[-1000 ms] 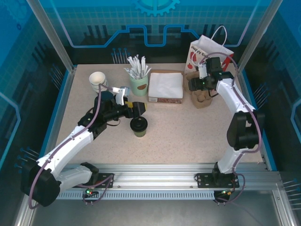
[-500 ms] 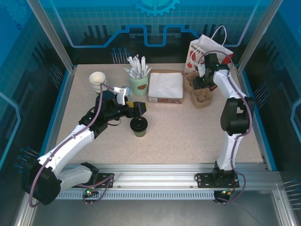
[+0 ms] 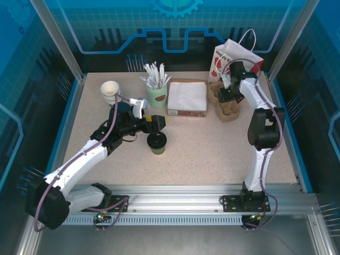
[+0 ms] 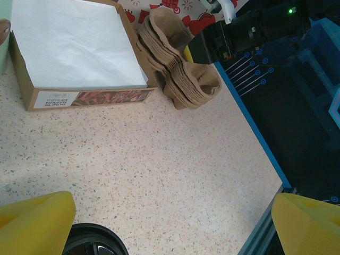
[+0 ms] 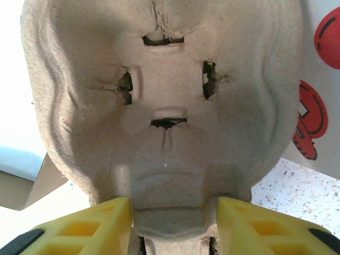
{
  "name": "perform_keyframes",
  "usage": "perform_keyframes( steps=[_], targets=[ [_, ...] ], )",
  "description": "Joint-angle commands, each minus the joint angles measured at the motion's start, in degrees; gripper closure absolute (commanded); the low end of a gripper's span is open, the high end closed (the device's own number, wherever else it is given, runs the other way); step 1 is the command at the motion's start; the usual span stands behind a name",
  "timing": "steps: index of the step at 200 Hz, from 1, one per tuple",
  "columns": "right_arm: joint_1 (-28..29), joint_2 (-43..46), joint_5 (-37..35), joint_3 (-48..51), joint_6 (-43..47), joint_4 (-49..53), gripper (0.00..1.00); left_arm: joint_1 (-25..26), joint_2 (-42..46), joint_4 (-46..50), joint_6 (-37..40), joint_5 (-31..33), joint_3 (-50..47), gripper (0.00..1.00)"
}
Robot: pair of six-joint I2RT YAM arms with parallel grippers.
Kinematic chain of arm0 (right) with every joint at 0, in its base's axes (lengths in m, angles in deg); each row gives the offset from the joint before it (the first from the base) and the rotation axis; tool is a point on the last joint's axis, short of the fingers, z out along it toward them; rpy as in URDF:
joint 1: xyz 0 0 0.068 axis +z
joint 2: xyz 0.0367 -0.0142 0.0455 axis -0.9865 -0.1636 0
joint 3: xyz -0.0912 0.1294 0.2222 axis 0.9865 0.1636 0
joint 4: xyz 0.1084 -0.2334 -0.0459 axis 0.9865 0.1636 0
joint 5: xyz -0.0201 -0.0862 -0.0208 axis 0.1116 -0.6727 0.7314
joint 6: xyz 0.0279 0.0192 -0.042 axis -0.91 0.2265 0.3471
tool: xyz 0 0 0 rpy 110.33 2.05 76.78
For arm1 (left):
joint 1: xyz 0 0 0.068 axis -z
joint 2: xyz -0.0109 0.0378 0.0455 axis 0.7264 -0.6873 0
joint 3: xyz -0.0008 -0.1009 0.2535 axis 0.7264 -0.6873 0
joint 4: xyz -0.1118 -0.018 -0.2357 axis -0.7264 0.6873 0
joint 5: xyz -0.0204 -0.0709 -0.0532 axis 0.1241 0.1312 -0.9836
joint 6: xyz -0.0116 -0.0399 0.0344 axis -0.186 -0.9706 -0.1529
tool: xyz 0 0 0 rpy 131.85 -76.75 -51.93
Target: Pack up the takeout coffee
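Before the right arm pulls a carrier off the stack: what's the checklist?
1. Placement: right pincer straddles an edge of the carrier stack: ok.
2. Grip firm: cannot tell.
3. One carrier only: cannot tell.
4. The left pincer is open and holds nothing: ok.
5. The takeout coffee is upright and lidded: ok.
6. The paper bag stands behind the stack: ok.

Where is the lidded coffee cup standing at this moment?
In the top view, the coffee cup stands slightly left of the table's middle, on the near side of the napkin box.
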Motion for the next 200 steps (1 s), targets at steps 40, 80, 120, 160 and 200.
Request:
perform_keyframes(
  steps=[40, 80, 120, 160, 200],
  targets=[
    [0.06, -2.54, 1.01, -2.73, 1.52, 2.23, 0.55, 0.47, -0.42, 0.06, 1.33, 0.46, 1.58, 0.04],
    [0.25, -1.63, 0.73, -2.76, 1.74, 2.3, 0.62, 0.49, -0.39, 0.16, 1.55, 0.61, 1.52, 0.03],
    [0.6, 0.96, 0.53, -2.55, 1.37, 2.57, 0.63, 0.49, -0.53, 0.3, 1.39, 0.46, 1.29, 0.04],
    [0.77, 3.31, 0.52, -2.57, 1.21, 3.11, 0.63, 0.5, -0.51, 0.64, 1.72, 0.63, 0.83, 0.04],
    [0.75, 3.66, 1.06, -3.82, 1.12, 4.35, 0.63, 0.5, -0.36, 0.62, 1.92, 0.87, 0.36, 0.04]
  ],
)
